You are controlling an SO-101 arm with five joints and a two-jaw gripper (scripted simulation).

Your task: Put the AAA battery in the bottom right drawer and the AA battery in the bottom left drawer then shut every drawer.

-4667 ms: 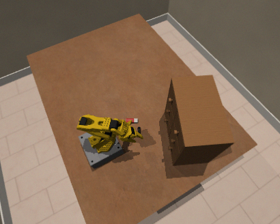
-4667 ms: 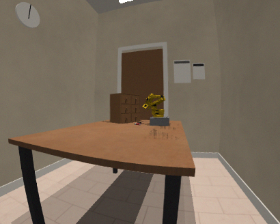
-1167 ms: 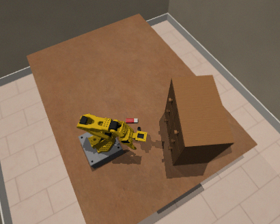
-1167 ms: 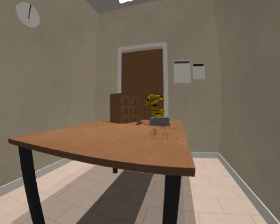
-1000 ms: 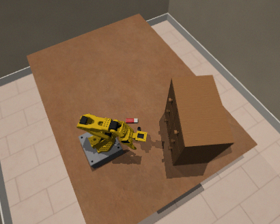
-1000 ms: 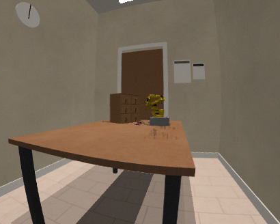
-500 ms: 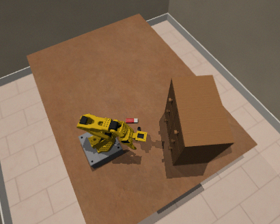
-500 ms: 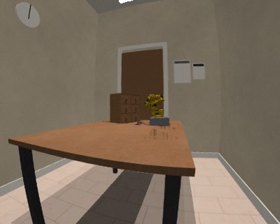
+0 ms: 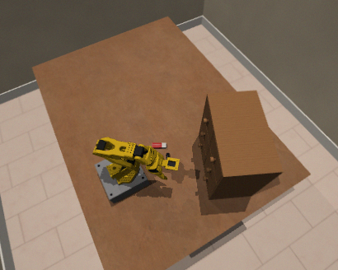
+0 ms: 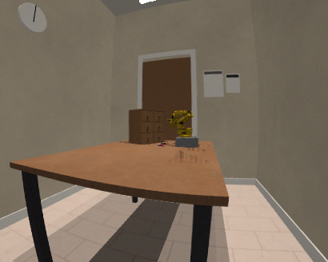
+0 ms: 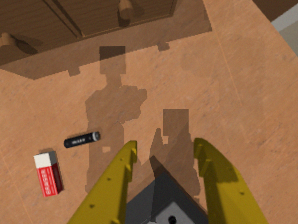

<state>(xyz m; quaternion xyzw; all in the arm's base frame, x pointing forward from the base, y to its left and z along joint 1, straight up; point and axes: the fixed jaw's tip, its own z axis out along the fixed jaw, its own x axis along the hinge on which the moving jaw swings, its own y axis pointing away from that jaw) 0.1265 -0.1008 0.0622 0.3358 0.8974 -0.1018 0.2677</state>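
Observation:
A small black battery (image 11: 82, 139) lies on the table to the left of my gripper (image 11: 165, 147); I cannot tell whether it is the AA or the AAA. It shows as a dark speck in the top view (image 9: 168, 155). I see no second battery. My gripper is slightly open and empty, hovering above bare table between the arm's base and the chest (image 9: 237, 140). The wooden chest stands to the right with all its drawers shut; two of its knobs (image 11: 129, 7) show at the top of the wrist view.
A red and white eraser (image 11: 48, 173) lies left of the battery, also seen in the top view (image 9: 159, 145). The arm's grey base (image 9: 121, 181) sits left of the chest. In the exterior view the chest (image 10: 146, 126) and the arm (image 10: 182, 121) stand at the far end of the table.

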